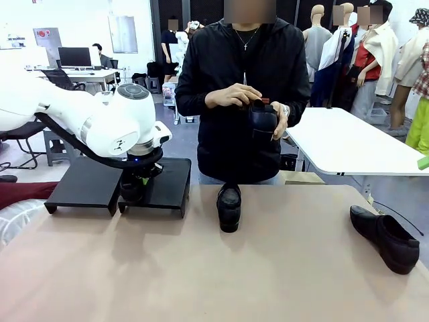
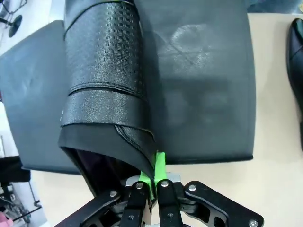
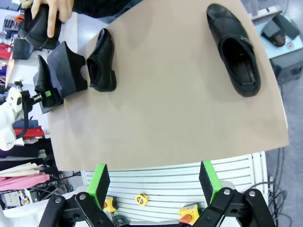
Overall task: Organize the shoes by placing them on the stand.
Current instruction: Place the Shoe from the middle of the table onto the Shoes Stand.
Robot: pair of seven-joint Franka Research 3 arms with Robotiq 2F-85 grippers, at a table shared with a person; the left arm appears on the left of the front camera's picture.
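Note:
My left gripper is shut on the heel rim of a textured black shoe, which it holds over the black stand. In the front view the left gripper hangs above the stand at the table's far left. A low loafer lies mid-table, pointing away from me. A longer shoe lies at the right. The person holds another shoe in both hands at chest height. My right gripper is open and holds nothing, high above the near table edge, looking down on the long shoe and the loafer.
The person stands at the far side behind the loafer. A white table stands behind at the right. Bare tan tabletop stretches between the shoes and my side.

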